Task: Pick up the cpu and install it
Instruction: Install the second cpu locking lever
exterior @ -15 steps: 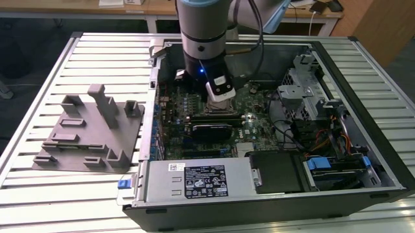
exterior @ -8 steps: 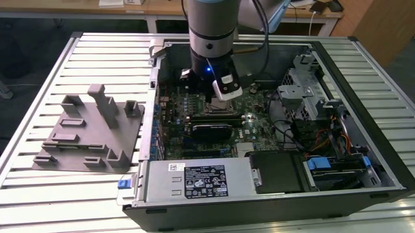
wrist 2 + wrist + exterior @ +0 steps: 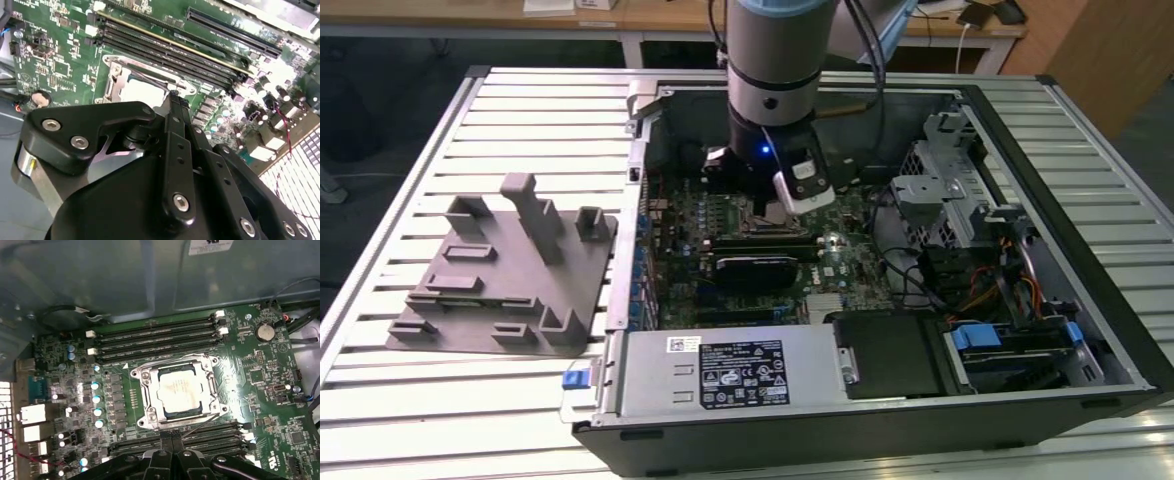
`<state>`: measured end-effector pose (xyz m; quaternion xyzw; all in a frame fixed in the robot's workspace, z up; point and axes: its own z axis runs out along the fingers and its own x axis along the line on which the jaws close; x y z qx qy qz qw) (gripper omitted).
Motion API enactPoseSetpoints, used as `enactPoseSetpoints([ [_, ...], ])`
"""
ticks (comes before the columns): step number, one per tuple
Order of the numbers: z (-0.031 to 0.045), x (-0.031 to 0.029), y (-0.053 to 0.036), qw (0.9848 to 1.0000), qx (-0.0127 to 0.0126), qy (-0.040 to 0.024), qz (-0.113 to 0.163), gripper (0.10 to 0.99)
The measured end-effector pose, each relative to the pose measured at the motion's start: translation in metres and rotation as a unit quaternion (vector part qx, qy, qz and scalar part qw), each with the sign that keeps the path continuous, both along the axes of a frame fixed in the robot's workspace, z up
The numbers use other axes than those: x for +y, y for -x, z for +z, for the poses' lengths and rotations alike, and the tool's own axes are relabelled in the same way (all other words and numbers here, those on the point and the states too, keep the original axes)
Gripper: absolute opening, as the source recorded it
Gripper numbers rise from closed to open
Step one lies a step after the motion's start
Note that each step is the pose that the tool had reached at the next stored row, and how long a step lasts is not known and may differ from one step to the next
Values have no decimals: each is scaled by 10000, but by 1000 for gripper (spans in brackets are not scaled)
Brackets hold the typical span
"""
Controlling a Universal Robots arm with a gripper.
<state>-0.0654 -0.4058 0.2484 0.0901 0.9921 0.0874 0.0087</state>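
silver cpu (image 3: 178,389) sits in its socket; closed empty gripper (image 3: 172,441) hovers above.

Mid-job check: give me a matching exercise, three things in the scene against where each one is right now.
Things:
1. cpu
2. grey fixture plate
3. power supply box

Places:
A. outside the case, on the slatted table at the exterior view's left
B. lying in the motherboard socket, under the metal frame
C. inside the case, along its near edge in the exterior view

Pairs: 1-B, 2-A, 3-C
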Motion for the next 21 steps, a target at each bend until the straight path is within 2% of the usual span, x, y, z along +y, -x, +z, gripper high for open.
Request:
enactPoseSetpoints([
  [10,-174,-17,-4,10000,59,-3,0,106],
  [16,-228,-61,39,10000,62,-16,0,106],
  [21,-276,-92,105,10000,63,-74,0,106],
])
